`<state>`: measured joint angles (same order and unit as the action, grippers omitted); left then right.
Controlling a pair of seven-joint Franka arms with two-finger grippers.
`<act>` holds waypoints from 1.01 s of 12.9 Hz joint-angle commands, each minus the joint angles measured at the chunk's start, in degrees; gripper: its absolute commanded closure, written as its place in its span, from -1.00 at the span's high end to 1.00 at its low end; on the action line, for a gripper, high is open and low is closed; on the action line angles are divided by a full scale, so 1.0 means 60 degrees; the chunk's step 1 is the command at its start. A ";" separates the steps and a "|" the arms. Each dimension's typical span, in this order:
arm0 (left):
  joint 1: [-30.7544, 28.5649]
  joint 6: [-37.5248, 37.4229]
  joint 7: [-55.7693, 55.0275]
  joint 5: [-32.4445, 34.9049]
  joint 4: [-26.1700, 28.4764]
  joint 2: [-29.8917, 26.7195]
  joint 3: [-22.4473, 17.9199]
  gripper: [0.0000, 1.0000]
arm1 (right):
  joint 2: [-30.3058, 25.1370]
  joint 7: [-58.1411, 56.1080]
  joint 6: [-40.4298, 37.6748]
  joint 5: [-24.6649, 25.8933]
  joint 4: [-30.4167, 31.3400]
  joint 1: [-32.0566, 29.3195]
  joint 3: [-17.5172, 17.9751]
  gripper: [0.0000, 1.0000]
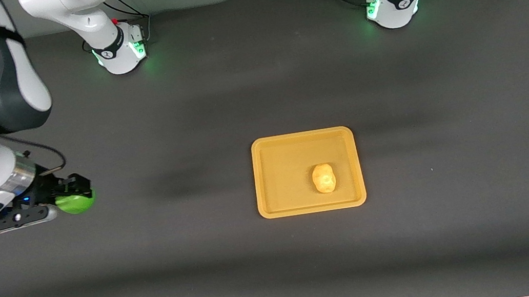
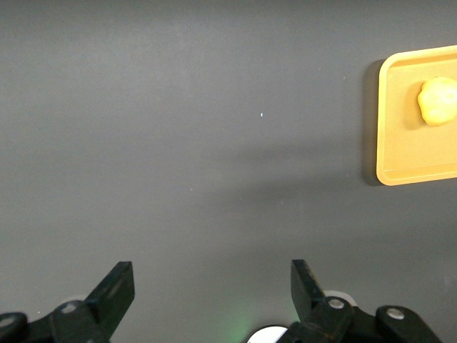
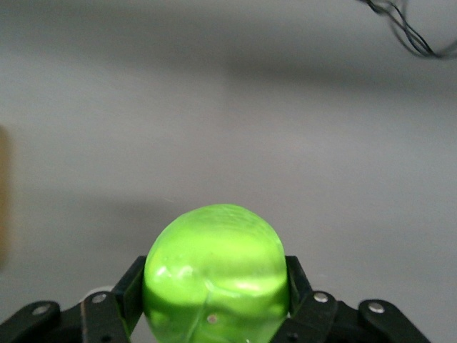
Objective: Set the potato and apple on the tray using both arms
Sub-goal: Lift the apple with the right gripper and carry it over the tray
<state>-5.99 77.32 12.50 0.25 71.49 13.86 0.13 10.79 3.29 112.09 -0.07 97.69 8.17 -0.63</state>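
the potato (image 1: 323, 178) already lies in the tray (image 1: 269, 179), toward the corner that is nearer the front camera and the left arm's end, so your half with that piece looks done. the apple (image 1: 76, 203) is the piece in hand: it sits clamped between the jaws of the right gripper (image 1: 75, 195), out over bare table (image 1: 210, 280) toward the right arm's end and well apart from the tray. in the right wrist view the apple (image 3: 216, 275) fills the space between the two fingers (image 3: 128, 289), which press on its sides; it has left the table. so you are at the carry step for the apple. next you need to keep it high enough to pass over the low rim, bring it across to the tray, and set it down in the open part nearer the right arm's end so it does not knock the potato; being round, it may roll once let go, so release low and gently. the left gripper (image 2: 213, 286) hangs over bare table toward the left arm's end, jaws wide apart and holding nothing, with the tray (image 2: 389, 121) and potato (image 2: 439, 101) just in its wrist view; that arm waits
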 commanded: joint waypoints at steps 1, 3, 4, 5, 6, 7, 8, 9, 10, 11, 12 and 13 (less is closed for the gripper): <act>-0.0057 -0.0142 0.0158 -0.0027 -0.0226 0.0078 0.0036 0.95 | 0.1347 0.2400 -0.0283 0.0071 -0.1643 0.1576 -0.0071 0.15; -0.0057 -0.0142 0.0158 -0.0027 -0.0226 0.0078 0.0036 0.95 | 0.2327 0.4423 -0.0516 0.0245 -0.2857 0.2762 -0.0071 0.13; -0.0057 -0.0128 0.0158 -0.0027 -0.0226 0.0078 0.0036 0.97 | 0.2869 0.5317 -0.0648 0.0566 -0.3502 0.3305 -0.0071 0.13; -0.0057 -0.0113 0.0158 -0.0027 -0.0226 0.0078 0.0036 0.99 | 0.3556 0.6327 -0.0736 0.0859 -0.4248 0.3920 -0.0071 0.12; -0.0057 -0.0069 0.0158 -0.0013 -0.0226 0.0078 0.0036 0.99 | 0.4158 0.7164 -0.0810 0.0963 -0.4922 0.4375 -0.0071 0.11; -0.0057 -0.0054 0.0158 -0.0027 -0.0240 0.0078 0.0036 0.99 | 0.4729 0.7868 -0.0912 0.0964 -0.5582 0.4742 -0.0071 0.09; -0.0057 -0.0054 0.0158 0.0002 -0.0240 0.0078 0.0036 0.99 | 0.5156 0.8412 -0.0957 0.0964 -0.6038 0.5065 -0.0071 0.09; -0.0043 -0.0054 0.0144 0.0016 -0.0240 0.0078 0.0051 0.98 | 0.5450 0.8809 -0.0943 0.0964 -0.6260 0.5373 -0.0085 0.09; -0.0028 -0.0054 0.0042 0.0031 -0.0240 0.0078 0.0051 0.93 | 0.5728 0.9103 -0.0899 0.0964 -0.6480 0.5565 -0.0071 0.09; -0.0028 -0.0054 0.0041 0.0046 -0.0240 0.0093 0.0065 0.91 | 0.5992 0.9338 -0.0840 0.0964 -0.6699 0.5827 -0.0071 0.09; -0.0013 -0.0054 0.0041 0.0060 -0.0240 0.0093 0.0065 0.93 | 0.6328 0.9499 -0.0782 0.0964 -0.6919 0.6033 -0.0071 0.09; -0.0028 -0.0054 0.0070 0.0061 -0.0240 0.0093 0.0065 0.98 | 0.6593 0.9617 -0.0404 0.0964 -0.6950 0.6195 -0.0085 0.09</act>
<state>-6.08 77.36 12.52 0.26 71.42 13.86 0.32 45.67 58.32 109.28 4.84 61.40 43.52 -0.48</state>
